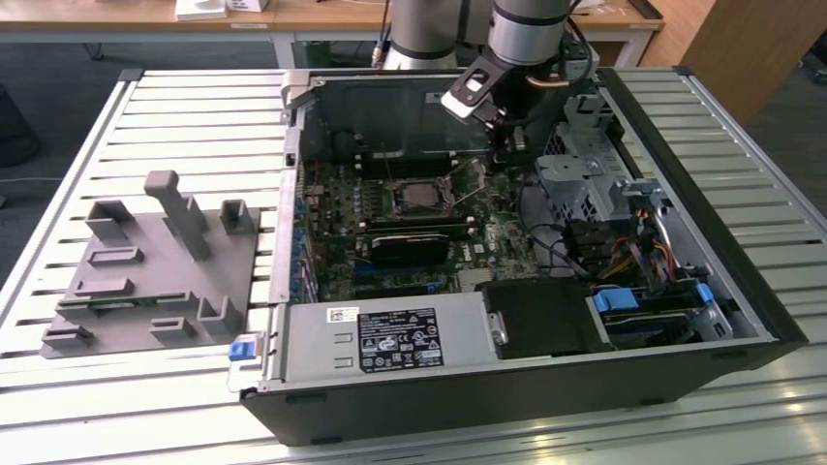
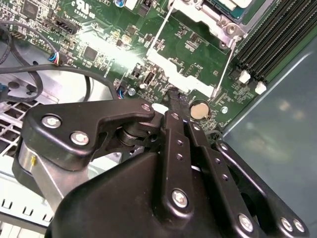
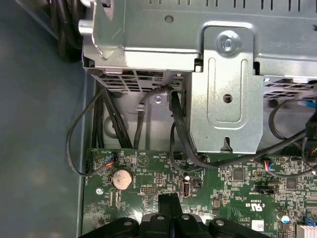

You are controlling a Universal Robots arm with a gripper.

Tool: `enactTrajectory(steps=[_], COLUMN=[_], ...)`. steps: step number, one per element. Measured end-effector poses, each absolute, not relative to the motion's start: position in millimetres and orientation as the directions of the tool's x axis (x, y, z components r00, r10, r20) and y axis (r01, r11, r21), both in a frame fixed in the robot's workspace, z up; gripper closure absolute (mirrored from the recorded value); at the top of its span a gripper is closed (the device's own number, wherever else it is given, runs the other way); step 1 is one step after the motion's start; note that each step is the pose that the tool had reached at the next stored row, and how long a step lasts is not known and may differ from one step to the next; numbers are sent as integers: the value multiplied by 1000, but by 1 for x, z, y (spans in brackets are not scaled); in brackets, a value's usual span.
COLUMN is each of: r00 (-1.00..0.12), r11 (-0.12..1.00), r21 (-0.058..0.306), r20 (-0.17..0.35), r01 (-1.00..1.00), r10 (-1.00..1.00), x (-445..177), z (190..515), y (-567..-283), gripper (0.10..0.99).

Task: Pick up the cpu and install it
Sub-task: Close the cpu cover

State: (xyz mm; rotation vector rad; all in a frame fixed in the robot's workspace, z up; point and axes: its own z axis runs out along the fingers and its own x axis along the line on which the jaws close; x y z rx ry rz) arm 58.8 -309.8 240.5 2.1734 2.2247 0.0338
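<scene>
One flat, square, silvery cpu (image 1: 416, 197) lies socketed.

The grey arm (image 1: 528, 29) comes in from twelve o'clock in the exterior view and points almost straight down. Its black gripper (image 1: 502, 147) hangs low at the end, a bit past the middle toward one o'clock. In both wrist views its two fingers (image 3: 164, 206) (image 2: 174, 101) are pressed tight together.

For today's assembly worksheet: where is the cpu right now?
The cpu sits in the socket on the motherboard, toward the exterior view's left of the gripper.
</scene>
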Motion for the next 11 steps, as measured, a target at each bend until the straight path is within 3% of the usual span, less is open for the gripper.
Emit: enactTrajectory(steps=[7, 11], r00=[-24, -24], r11=[23, 23], r21=[-18, -25], r20=[-6, -6], r01=[1000, 999], r10=[1000, 1000], x=[59, 56], z=[241, 241], y=[-310, -310], gripper=[980, 980])
